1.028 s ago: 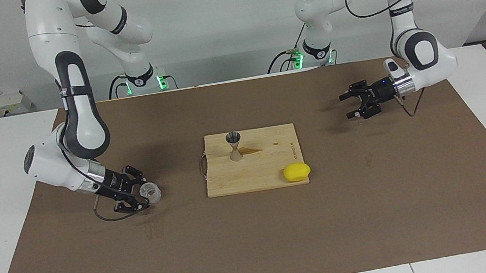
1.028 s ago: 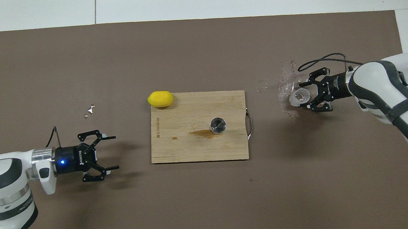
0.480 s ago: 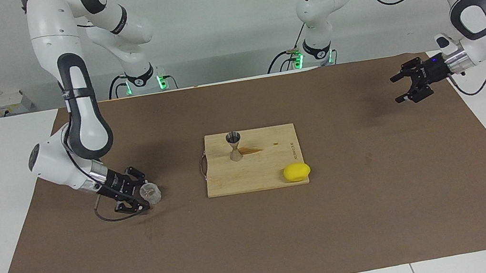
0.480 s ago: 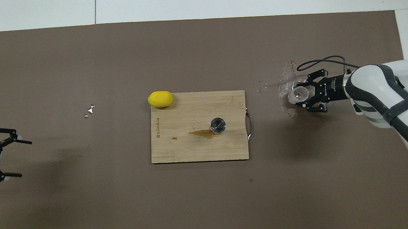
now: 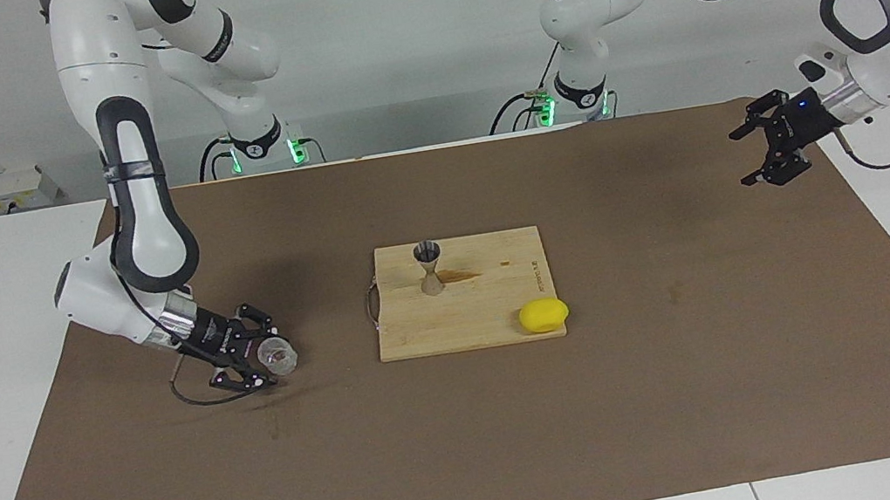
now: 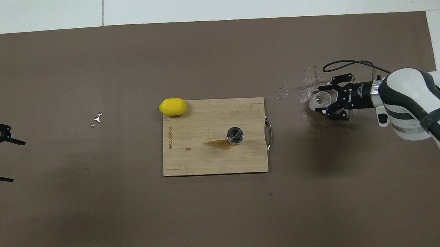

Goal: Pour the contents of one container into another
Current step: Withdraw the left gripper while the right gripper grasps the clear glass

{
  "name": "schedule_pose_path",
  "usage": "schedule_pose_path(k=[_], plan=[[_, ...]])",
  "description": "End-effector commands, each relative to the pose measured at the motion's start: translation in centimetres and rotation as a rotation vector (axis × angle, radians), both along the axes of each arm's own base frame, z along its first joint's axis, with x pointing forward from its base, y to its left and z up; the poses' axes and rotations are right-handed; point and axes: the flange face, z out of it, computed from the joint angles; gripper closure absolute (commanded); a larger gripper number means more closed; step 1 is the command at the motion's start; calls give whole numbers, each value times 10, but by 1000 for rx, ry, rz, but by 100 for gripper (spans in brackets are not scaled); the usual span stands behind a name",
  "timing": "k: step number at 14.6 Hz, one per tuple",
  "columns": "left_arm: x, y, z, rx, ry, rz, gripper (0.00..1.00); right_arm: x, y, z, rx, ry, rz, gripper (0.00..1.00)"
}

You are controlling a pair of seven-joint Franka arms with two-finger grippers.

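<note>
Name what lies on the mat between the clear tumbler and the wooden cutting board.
Between the tumbler and the cutting board, the overhead view shows only small clear wet splashes on the brown mat; otherwise that stretch is bare.

I see 1 wooden cutting board at the middle of my brown mat, a brown stain on it, and 1 yellow lemon at its corner farther from me.

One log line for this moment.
right hand: at tumbler on mat | left hand: open, moving away over mat edge | jigger: upright on cutting board
</note>
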Motion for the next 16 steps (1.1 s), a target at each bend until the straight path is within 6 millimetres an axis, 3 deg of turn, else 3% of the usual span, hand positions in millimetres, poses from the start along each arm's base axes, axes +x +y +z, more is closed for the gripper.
schedule_pose_path(k=[1, 2, 4, 6, 7, 8, 9, 10, 11, 13, 16], plan=[[-3, -15, 25, 57, 40, 59, 0, -20, -2, -2, -12, -18, -76, 20], [-2, -24, 28, 74, 63, 95, 0, -20, 6, 0, -9, -28, -62, 23], [-8, -37, 64, 145, 41, 163, 0, -21, 7, -1, -10, -33, -56, 30], [-29, -58, 108, 252, 2, 260, 0, -21, 7, 0, 5, -34, -74, 36], [-35, -61, 116, 268, 8, 314, 0, -22, 8, 1, 12, -38, -77, 43], [-36, -60, 118, 276, 20, 354, 0, -22, 9, 2, 14, -45, -74, 51], [-36, -59, 118, 286, 32, 404, 0, -22, 9, 4, 13, -49, -71, 71], [-38, -58, 119, 298, 56, 462, 0, -21, 10, 8, 10, -63, -59, 84], [-42, -57, 123, 308, 71, 510, 0, -21, 14, 11, 8, -72, -49, 90], [-45, -52, 126, 335, 98, 620, 0, -19, 28, 23, -1, -93, -21, 96], [-48, -54, 136, 458, 165, 1012, 0, -19, 53, 46, -28, -125, 42, 96]])
